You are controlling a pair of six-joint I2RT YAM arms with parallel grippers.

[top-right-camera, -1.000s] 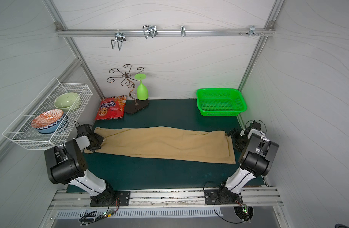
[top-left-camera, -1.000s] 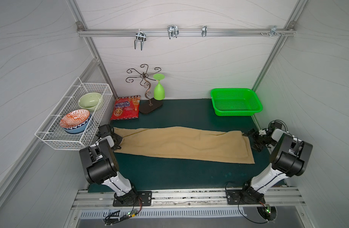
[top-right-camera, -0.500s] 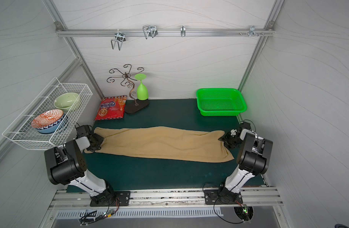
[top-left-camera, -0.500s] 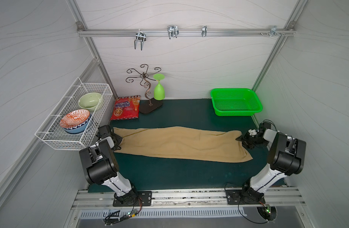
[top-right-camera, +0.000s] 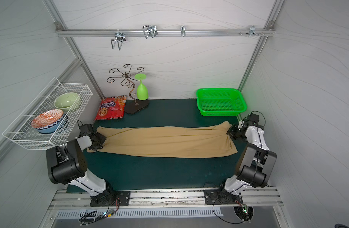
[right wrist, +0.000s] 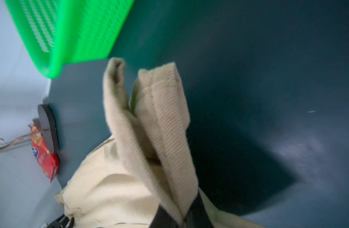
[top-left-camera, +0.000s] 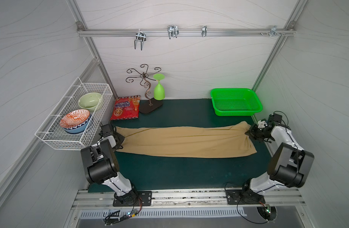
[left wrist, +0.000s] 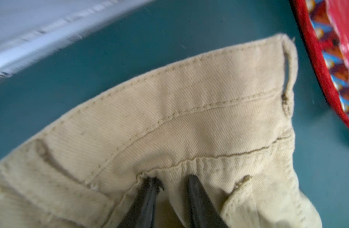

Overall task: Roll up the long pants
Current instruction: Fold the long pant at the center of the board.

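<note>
Just in front of the basket [top-left-camera: 236, 113], pants [top-left-camera: 185, 141] stretch full length over the mat [top-left-camera: 169, 173]: lifted cuff end nearest the basket, waistband end well away from it. Change over the last second: right gripper [top-left-camera: 248, 134] stood wide open just off the cuff end, now it's clamped shut on the cuff corner nearest the basket. Right wrist view confirms it, fingers [right wrist: 166, 219] pinch the doubled hem, which stands up off the mat. Cuff edge was a straight line a second ago, now it's bunched and drawn in at that corner. The corner farther from the basket hangs in folds from the grip. Left gripper [top-left-camera: 120, 139] hasn't moved. It sits at the end far from the basket, fingers [left wrist: 147, 203] closed on a fold of cloth just below the waistband. So both ends are held and no roll is started, not one turn in the cloth. My read: this cuff grab opens the roll, and the next move pulls the hem farther away from the waistband while left follows. Risk: the grip is on one corner only, so the roll may skew with the loose corner lagging. Can't tell whether both leg layers are in the pinch.
</note>
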